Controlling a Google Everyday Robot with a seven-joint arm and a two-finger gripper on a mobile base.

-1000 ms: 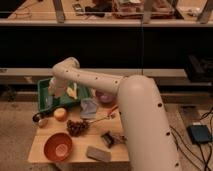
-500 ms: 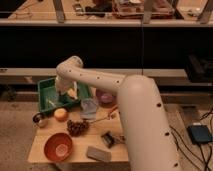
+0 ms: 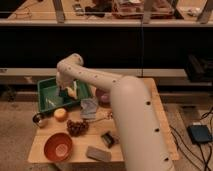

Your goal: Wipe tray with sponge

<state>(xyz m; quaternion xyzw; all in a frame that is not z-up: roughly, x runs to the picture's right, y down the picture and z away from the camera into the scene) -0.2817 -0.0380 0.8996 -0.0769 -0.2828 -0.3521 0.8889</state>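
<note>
The green rectangular tray [image 3: 47, 93] sits at the back left of the wooden table. My arm reaches over it from the right and bends down towards it. My gripper [image 3: 66, 92] is shut above the tray, over a pale yellow sponge [image 3: 73, 92] that rests against the tray floor. A small white item [image 3: 50, 102] lies in the tray to the left of the gripper.
In front of the tray are a dark cup [image 3: 38, 119], an orange fruit [image 3: 60, 114], grapes [image 3: 77, 127] and a round orange bowl [image 3: 58, 146]. A grey packet [image 3: 90, 106] and a purple bowl [image 3: 103, 96] lie to the right. A grey block [image 3: 98, 153] and a black object [image 3: 108, 138] lie near the front edge.
My arm's elbow and the gripper have shifted a little to the right across the tray. The other objects have not moved.
</note>
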